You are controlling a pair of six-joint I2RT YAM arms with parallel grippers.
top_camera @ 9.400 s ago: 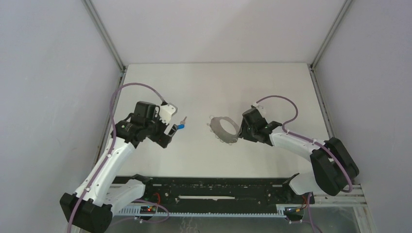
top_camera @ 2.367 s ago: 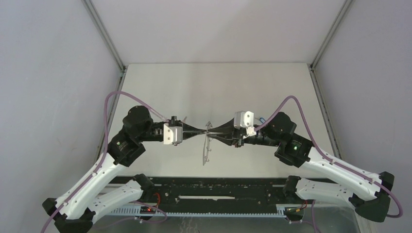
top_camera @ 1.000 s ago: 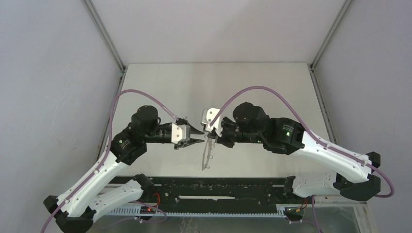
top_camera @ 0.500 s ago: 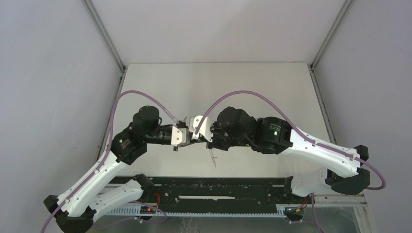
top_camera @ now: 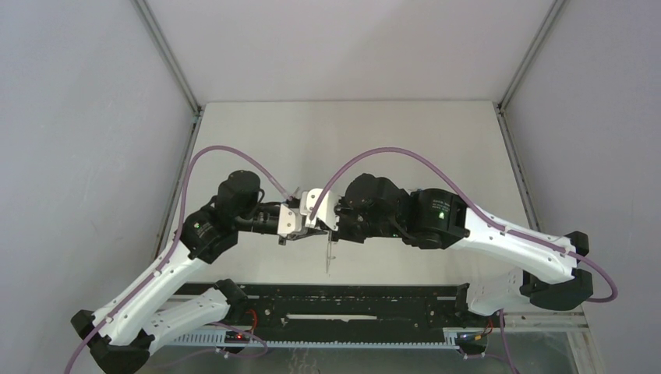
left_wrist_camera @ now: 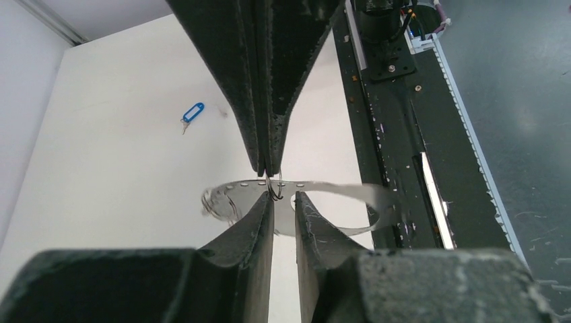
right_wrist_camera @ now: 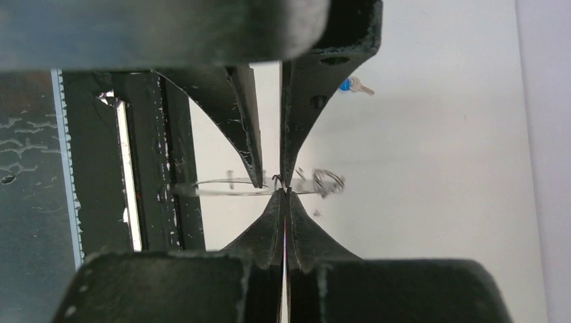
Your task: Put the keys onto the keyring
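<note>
The keyring (top_camera: 328,255) hangs edge-on above the table's near middle, where both grippers meet tip to tip. My right gripper (top_camera: 334,228) is shut on a small wire loop at the keyring's (right_wrist_camera: 215,186) rim, and the right gripper (right_wrist_camera: 284,193) carries the hoop. My left gripper (top_camera: 318,224) faces it with a narrow gap between the jaws. In the left wrist view the left gripper (left_wrist_camera: 283,197) straddles that wire loop on the keyring (left_wrist_camera: 337,192), just under the right gripper (left_wrist_camera: 266,168). One of the keys (left_wrist_camera: 192,113), with a blue tag, lies free on the table; another such key (right_wrist_camera: 347,85) shows in the right wrist view.
A black rail (top_camera: 351,300) with slots runs along the table's near edge, right below the hanging hoop. Grey walls with metal corner posts (top_camera: 167,58) close in the white table (top_camera: 351,140). Purple cables arch over both arms.
The right arm has swung left and brought the hoop up against the left fingertips. The hoop tilted on the way and now hangs straight down. The left jaws narrowed.
</note>
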